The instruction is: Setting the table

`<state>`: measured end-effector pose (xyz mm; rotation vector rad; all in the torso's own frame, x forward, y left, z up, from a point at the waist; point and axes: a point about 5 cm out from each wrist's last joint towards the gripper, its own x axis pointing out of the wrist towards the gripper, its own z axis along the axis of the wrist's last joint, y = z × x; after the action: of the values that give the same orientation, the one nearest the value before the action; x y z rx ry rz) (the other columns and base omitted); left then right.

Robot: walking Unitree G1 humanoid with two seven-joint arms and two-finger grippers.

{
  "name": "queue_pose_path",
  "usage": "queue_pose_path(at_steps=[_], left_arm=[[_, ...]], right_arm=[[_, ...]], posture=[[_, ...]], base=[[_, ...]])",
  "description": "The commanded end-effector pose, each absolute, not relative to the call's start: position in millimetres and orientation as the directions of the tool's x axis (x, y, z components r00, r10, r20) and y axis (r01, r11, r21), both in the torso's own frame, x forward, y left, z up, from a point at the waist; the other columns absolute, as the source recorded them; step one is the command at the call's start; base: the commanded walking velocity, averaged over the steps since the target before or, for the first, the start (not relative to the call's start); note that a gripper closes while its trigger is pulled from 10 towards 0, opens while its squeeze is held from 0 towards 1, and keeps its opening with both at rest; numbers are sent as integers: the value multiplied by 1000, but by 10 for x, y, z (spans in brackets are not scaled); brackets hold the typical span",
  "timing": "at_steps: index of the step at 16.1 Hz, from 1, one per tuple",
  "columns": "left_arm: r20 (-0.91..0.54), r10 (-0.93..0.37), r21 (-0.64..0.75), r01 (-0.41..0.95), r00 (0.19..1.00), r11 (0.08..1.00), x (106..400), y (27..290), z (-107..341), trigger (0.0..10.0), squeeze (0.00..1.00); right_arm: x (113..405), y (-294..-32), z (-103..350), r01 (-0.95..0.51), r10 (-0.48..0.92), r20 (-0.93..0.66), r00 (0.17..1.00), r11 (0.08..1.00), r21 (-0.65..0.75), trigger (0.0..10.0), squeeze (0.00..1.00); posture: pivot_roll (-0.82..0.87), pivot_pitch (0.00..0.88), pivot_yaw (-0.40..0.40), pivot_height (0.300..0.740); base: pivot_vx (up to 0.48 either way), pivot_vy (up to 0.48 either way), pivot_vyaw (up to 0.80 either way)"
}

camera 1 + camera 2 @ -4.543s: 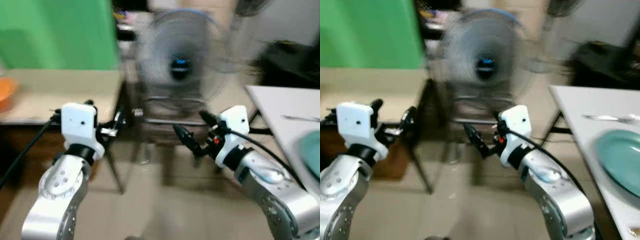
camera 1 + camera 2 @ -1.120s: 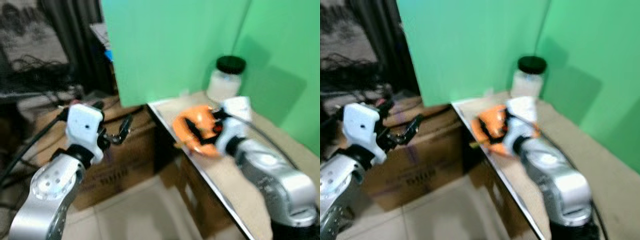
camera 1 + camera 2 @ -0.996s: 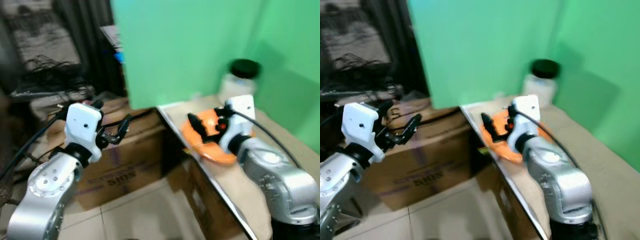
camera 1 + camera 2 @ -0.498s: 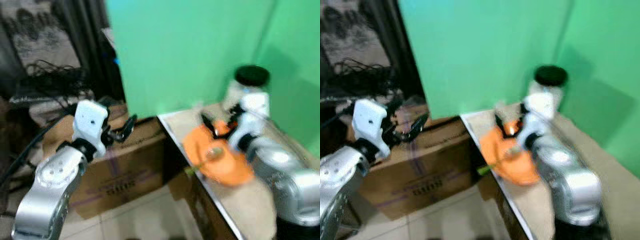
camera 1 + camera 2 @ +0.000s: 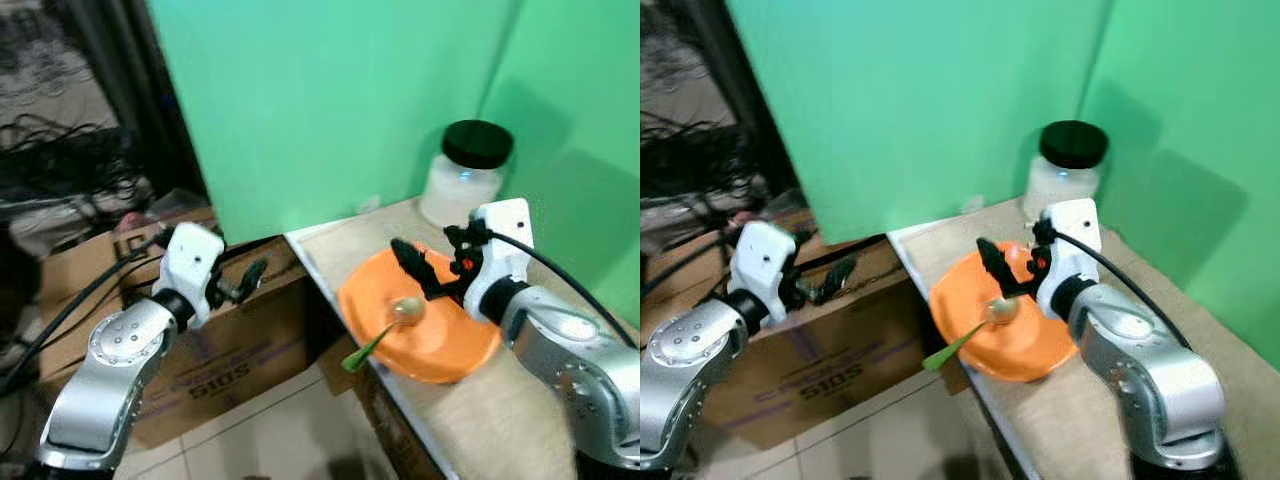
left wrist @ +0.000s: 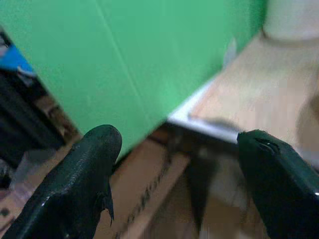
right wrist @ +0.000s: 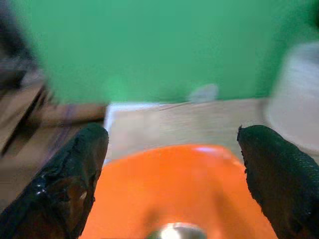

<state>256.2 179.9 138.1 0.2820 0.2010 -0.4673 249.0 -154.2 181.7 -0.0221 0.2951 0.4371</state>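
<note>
The orange plate [image 5: 435, 330] looks like smooth, glossy plastic — light glints off its rim. The bench [image 5: 480, 420] has a matt, pale wood-grain top. The jar [image 5: 464, 175] is frosted and translucent under a matt black lid; the cardboard box [image 5: 215, 350] is dull brown.

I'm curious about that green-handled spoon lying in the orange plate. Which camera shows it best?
The left eye view: the whole spoon lies in the orange plate, its handle poking past the rim. The right eye view matches. The right wrist view catches just its bowl, blurred.
</note>
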Motion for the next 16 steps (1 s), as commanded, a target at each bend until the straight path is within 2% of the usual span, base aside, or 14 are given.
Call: queue_pose_path(at_steps=[1,5,8,9,13,16], left_arm=[[-290,-453,223,519,843,825,2591,1779,1321,10000,0],[-332,-563,144,630,757,763,2758,1627,1132,10000,0],[-316,-638,96,693,702,714,2873,1454,1078,10000,0],[-321,-671,54,720,668,691,2891,1382,1049,10000,0],[-335,-818,-19,865,467,502,2928,992,936,10000,0],[-377,-835,-17,898,402,440,2925,870,853,10000,0]], right_arm=[[2449,-1552,1890,-487,472,-282,835,873,19,10000,0],[2306,-1656,1909,-657,591,-396,703,752,-45,10000,0],[2333,-1685,1932,-655,584,-397,708,754,-60,10000,0],[2340,-1699,1934,-650,578,-398,713,757,-65,10000,0],[2362,-1766,1965,-636,558,-393,731,766,-94,10000,0],[2359,-1792,1974,-629,548,-395,737,770,-105,10000,0]], posture=[[24,0,48,740],[16,0,46,740],[2,0,50,740],[-1,0,51,740],[-25,0,65,740],[-34,0,72,740]], base=[[0,0,0],[0,0,0],[0,0,0],[0,0,0],[0,0,0],[0,0,0]])
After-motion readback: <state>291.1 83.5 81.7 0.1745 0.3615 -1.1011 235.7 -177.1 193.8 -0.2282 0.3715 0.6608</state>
